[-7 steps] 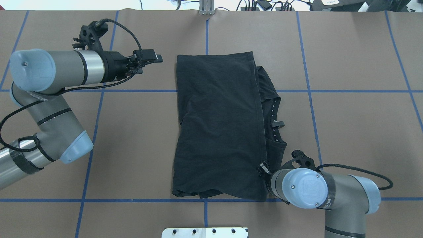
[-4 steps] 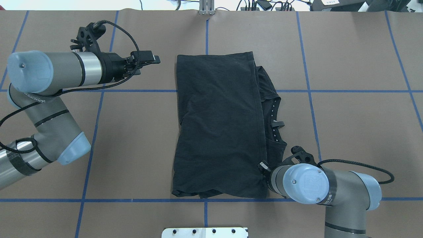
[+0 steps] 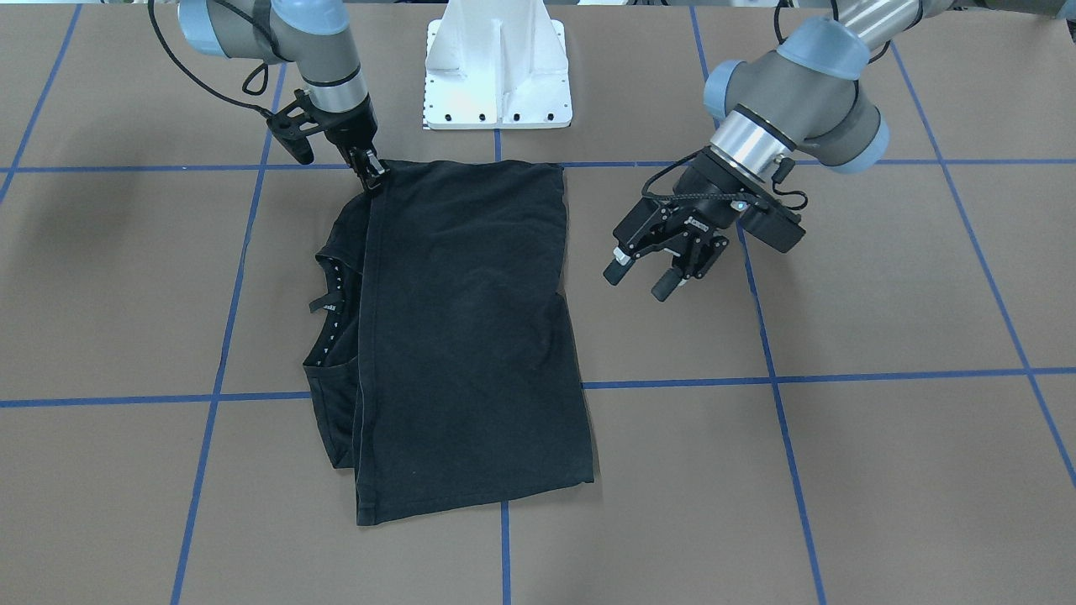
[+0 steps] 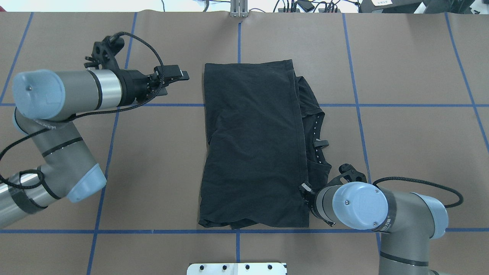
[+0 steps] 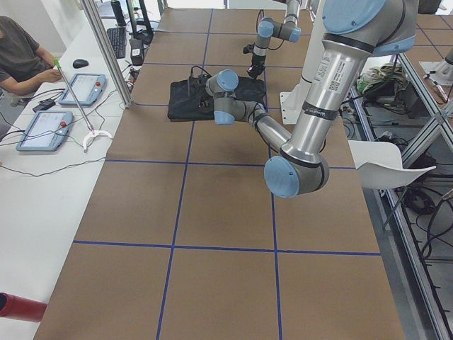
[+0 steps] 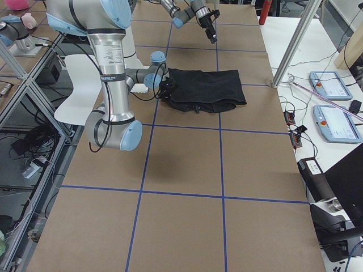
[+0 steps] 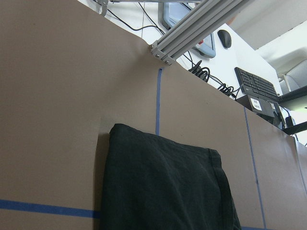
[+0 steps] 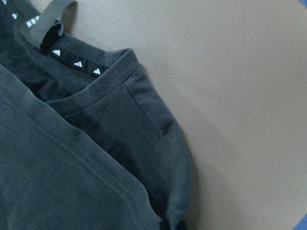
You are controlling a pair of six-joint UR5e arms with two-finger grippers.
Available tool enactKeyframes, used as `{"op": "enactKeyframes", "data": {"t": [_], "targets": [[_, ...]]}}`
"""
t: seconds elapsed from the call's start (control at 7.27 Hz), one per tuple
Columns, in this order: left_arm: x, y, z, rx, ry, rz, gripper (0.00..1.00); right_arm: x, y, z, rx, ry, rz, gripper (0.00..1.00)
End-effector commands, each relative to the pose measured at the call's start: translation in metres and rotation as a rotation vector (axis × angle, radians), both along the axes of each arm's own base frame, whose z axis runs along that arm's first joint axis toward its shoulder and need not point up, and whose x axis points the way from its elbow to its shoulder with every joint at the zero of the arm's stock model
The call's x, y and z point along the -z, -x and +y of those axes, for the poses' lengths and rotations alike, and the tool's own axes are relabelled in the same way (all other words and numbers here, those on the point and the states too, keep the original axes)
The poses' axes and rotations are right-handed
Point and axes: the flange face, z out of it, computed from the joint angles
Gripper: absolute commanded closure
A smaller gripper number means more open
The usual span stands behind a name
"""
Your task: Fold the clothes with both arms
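Lighting is bright, flat and diffuse from overhead. Table (image 3: pixel 883 470) is evenly lit, with only faint soft-edged shadow patches in the front-facing and right side views. Black T-shirt (image 4: pixel 252 145) reads near-crushed; folds barely show in the fixed views. Strip beyond the table's far edge in the overhead view is blown out white. Right wrist view is close-up and slightly soft, with a soft shadow beside the sleeve. Left wrist view is sharp with a bright background. Side views stretch at the edges.

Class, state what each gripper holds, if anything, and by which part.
The right gripper appears to pinch the T-shirt at its hem corner on the robot's side. The left gripper is open and holds nothing.
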Motion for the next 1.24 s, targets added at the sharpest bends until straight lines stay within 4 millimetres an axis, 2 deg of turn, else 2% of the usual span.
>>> {"op": "enactKeyframes", "data": {"t": [0.0,0.14,0.28,0.55,0.69,0.96,1.1], "targets": [[-0.025,0.0,0.093,-0.017,0.173,0.089,0.0,0.003,-0.003,0.0,-0.002,0.0,-0.008,1.0],[-0.034,-0.02,0.128,-0.058,0.238,0.1,0.0,0.008,-0.007,0.001,-0.001,-0.002,-0.02,1.0],[-0.041,-0.065,0.182,-0.067,0.326,0.094,0.0,0.012,-0.011,0.003,0.009,0.006,-0.032,1.0],[-0.058,-0.127,0.275,-0.119,0.395,-0.054,0.02,0.017,-0.013,0.005,0.018,0.011,-0.044,1.0],[-0.052,-0.138,0.291,-0.141,0.394,-0.05,0.07,0.018,-0.012,0.005,0.021,0.013,-0.046,1.0],[-0.044,-0.148,0.288,-0.135,0.396,-0.037,0.1,0.017,-0.012,0.006,0.022,0.013,-0.045,1.0],[-0.043,-0.144,0.278,-0.118,0.396,-0.03,0.1,0.017,-0.012,0.005,0.021,0.014,-0.043,1.0]]}}
